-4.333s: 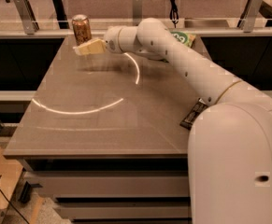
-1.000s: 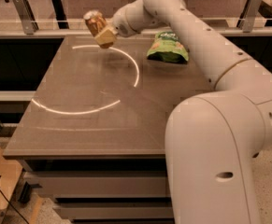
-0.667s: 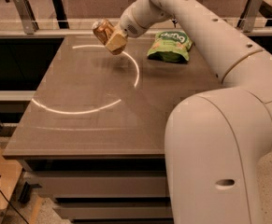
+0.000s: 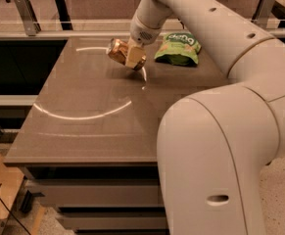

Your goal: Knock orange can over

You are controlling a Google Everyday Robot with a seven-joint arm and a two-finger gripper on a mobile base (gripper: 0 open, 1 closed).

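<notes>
Gripper: the gripper (image 4: 130,57) sits over the far middle of the surface (image 4: 83,141), at the end of the arm (image 4: 196,11), which reaches in from the right and far side.
Jaws: they are opening around the can, releasing it at its right end. The contact itself is partly hidden by the pale pads.
Orange can: the orange can (image 4: 116,49) is tilted well off upright, with its silver end pointing left and up. It seems to hang just clear of the surface rather than rest on it, though I cannot see the gap for certain.
Neighbours: a green snack bag (image 4: 178,48) lies flat on the surface to the right of the gripper, near but apart from it. The curved streak of light (image 4: 83,115) nearer the camera is only a reflection.
Step in hand: by my reading the can is already tipped, but between the opening jaws and not lying down. The knock-over is therefore not complete, because the can is not yet at rest on its side.
Next move calls for: probably lowering the can until its side meets the surface, then spreading the jaws further and drawing back without dragging it.
Care: a can on its side may roll, so release it low and away from the left edge and the bag.
</notes>
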